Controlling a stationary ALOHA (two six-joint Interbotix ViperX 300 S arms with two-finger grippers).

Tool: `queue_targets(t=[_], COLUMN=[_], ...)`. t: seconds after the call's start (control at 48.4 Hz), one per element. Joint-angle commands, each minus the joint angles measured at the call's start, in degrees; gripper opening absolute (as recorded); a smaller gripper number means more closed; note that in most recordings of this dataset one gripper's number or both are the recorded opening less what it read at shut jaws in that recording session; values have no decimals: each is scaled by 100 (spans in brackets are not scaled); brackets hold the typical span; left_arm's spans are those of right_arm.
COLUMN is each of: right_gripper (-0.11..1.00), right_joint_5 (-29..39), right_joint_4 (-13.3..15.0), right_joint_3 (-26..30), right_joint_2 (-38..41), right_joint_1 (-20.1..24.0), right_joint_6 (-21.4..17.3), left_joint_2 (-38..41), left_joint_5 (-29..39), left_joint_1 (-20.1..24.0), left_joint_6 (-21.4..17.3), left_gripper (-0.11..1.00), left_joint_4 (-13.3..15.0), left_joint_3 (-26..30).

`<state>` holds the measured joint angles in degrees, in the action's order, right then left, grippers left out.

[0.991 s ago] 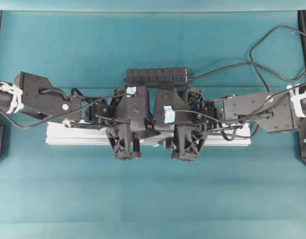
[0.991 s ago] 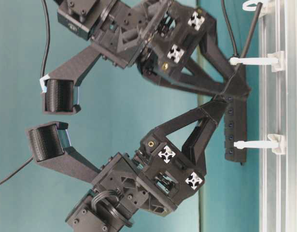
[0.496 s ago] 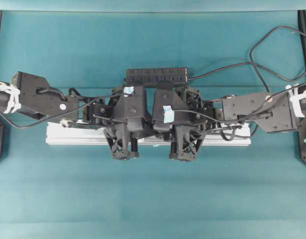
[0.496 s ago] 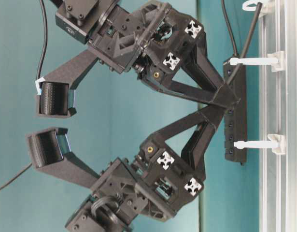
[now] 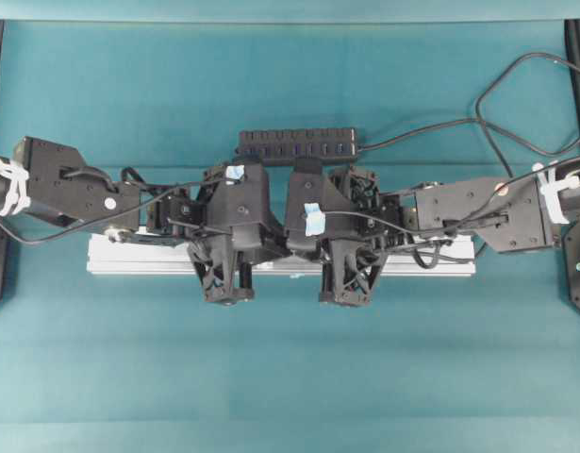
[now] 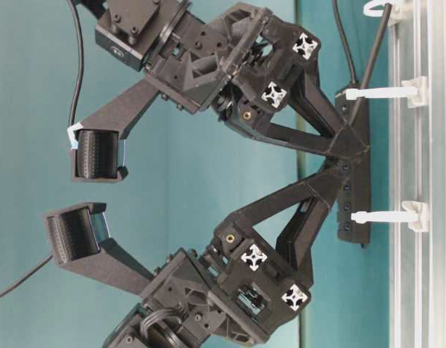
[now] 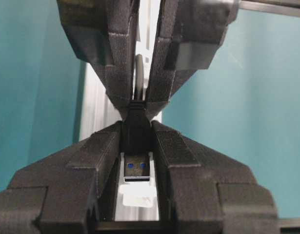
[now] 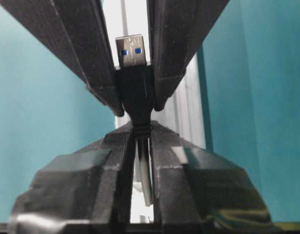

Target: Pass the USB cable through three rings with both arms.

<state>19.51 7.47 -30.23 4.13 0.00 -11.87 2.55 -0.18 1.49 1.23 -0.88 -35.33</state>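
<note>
My left gripper (image 7: pixel 135 141) is clamped on the black body of the USB plug (image 7: pixel 136 131). My right gripper (image 8: pixel 140 139) is closed on the USB cable (image 8: pixel 145 180) just behind the plug – the two fingertips nearly meet. The plug sits between both grippers, above the silver rail (image 5: pixel 431 267), near a white ring (image 6: pixel 386 216) that stands on the rail.

No readable text, label, brand or number shows in any view — the light-blue tape patches (image 5: pixel 314 218) on the arms are blank.
</note>
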Motion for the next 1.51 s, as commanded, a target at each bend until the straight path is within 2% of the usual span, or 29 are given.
queue_targets(t=[0.0,0.268,0.454,0.516,0.702,0.785,0.95,1.239,1.487], right_gripper=[-8,-8,-8,-8,-8,-8,-8,-8,-8], right_joint_5=[9,9,158,272,413,431,431,466,545], right_joint_4=[9,0,9,9,9,9,9,0,9], right_joint_3=[62,62,44,53,123,176,308,360,352], right_joint_2=[-26,-26,9,44,193,272,413,598,633], right_joint_1=[44,62,53,53,53,53,53,70,105], right_joint_6=[44,44,44,44,44,44,53,70,70], left_joint_2=[-193,-193,-211,-246,-492,-694,-1178,-1995,-2180], left_joint_5=[-18,-26,-18,-18,-18,-18,-18,-26,-18], left_joint_1=[-9,-9,0,0,-18,-9,0,0,0], left_joint_6=[9,44,316,387,439,439,431,448,448], left_gripper=[23,23,23,31,72,83,79,78,78], left_joint_4=[-18,-9,-18,-18,-9,-18,-18,-9,-9], left_joint_3=[18,26,-18,-53,-246,-352,-686,-1380,-1547])
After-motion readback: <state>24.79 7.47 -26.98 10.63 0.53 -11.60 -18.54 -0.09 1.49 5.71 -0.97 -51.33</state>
